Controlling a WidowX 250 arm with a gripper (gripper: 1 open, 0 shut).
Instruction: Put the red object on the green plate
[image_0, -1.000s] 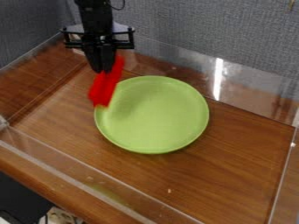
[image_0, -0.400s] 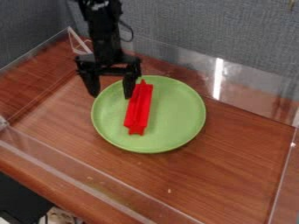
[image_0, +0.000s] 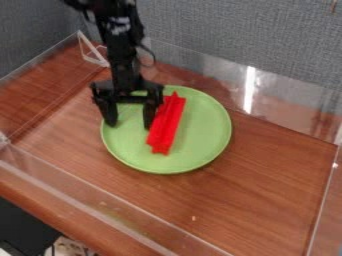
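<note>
The red object (image_0: 166, 122) is a long red bar lying on the green plate (image_0: 201, 148), running from the plate's far rim toward its middle. My gripper (image_0: 130, 110) points straight down over the left part of the plate, open, with its two black fingers (image_0: 110, 108) spread apart and nothing between them. The bar lies just right of the right finger, close to it; contact cannot be judged. The black arm rises from the gripper toward the top of the view.
The plate rests on a brown wooden tabletop (image_0: 267, 190) enclosed by low clear acrylic walls (image_0: 80, 200). A grey wall stands behind. Bare wood lies to the right and in front of the plate.
The gripper let go of the red bar, which went from hanging at the plate's left rim to lying on the plate. The open gripper has sunk lower over the plate's left side.
</note>
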